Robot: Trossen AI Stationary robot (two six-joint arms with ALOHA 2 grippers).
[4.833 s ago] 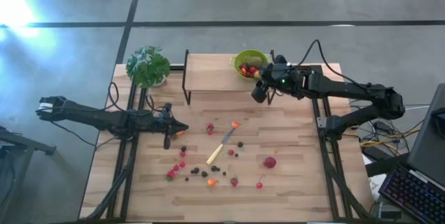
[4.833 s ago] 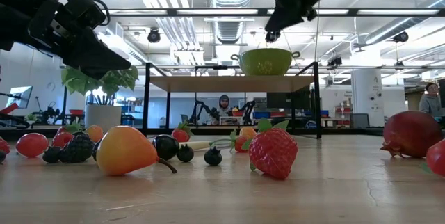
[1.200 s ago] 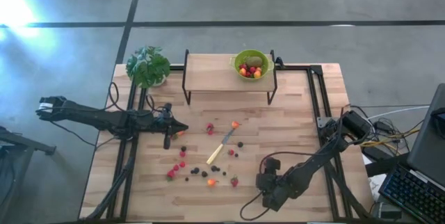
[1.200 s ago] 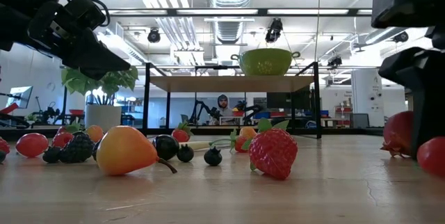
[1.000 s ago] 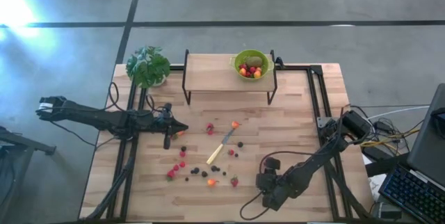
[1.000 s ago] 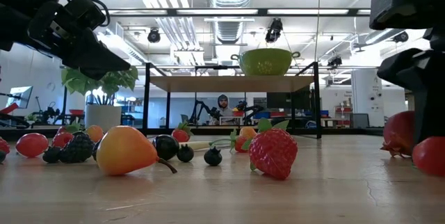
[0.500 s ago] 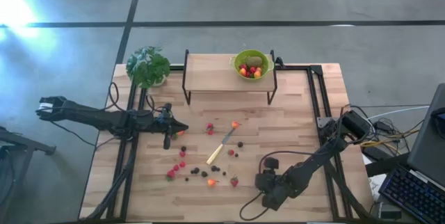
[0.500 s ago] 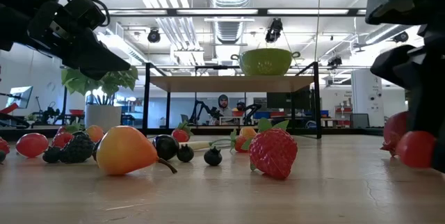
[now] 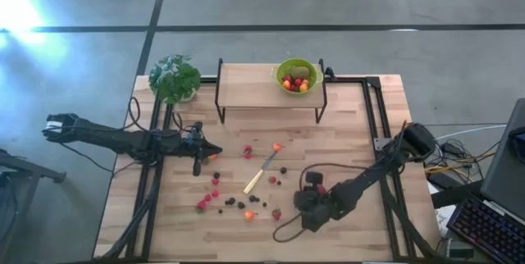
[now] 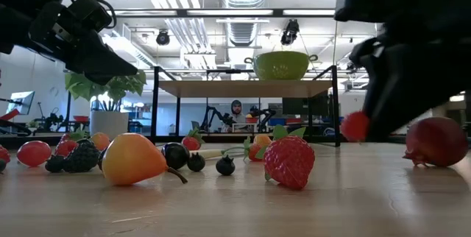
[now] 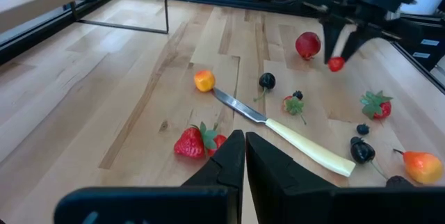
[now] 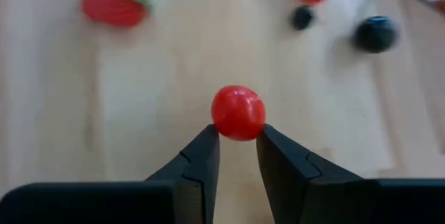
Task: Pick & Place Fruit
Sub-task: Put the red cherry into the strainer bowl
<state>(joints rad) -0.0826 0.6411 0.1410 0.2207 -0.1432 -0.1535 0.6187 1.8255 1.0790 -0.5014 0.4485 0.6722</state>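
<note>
Your right gripper [image 12: 235, 156] pinches a small round red fruit [image 12: 238, 113] at its fingertips, lifted off the table [image 9: 353, 153], right of the knife [image 9: 261, 172]. A sphere, so no long axis or heading reads. Left gripper [image 11: 245, 156] hangs closed and empty, left of the knife.

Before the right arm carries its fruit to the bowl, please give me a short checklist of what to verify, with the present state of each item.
1. Right gripper shut on the red berry: ok.
2. Berry lifted clear of the table: ok, low view shows it above the wood.
3. Green bowl on the shelf has room: ok, partly filled.
4. Left gripper parked away from the path: ok.
5. Grip firm enough for travel: cannot tell.
</note>
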